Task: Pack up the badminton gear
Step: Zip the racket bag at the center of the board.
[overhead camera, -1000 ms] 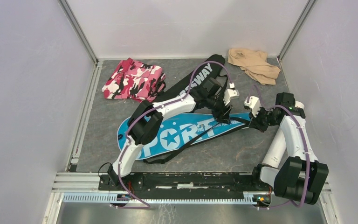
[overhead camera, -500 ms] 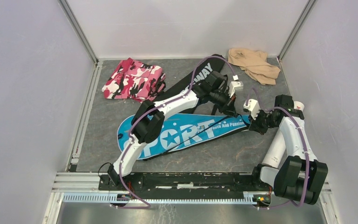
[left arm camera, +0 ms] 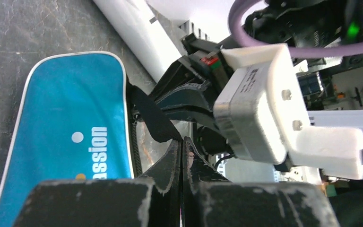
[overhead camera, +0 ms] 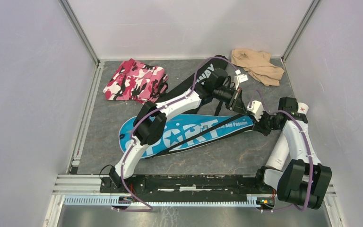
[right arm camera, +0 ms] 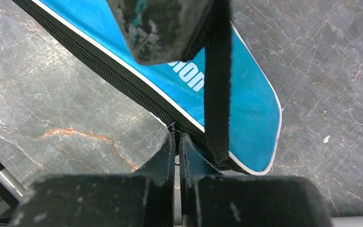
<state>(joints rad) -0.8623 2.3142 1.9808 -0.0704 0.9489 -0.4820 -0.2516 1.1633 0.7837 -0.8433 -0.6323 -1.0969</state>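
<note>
- Lying across the middle of the tabletop, the blue "SPORT" cover is seen with its narrow end toward the right edge.
- The black "CROSSWAY" cover is laid behind it.
- The left gripper is clamped on the black strap at that end.
- The right gripper is pinched together at the zip edge.
</note>
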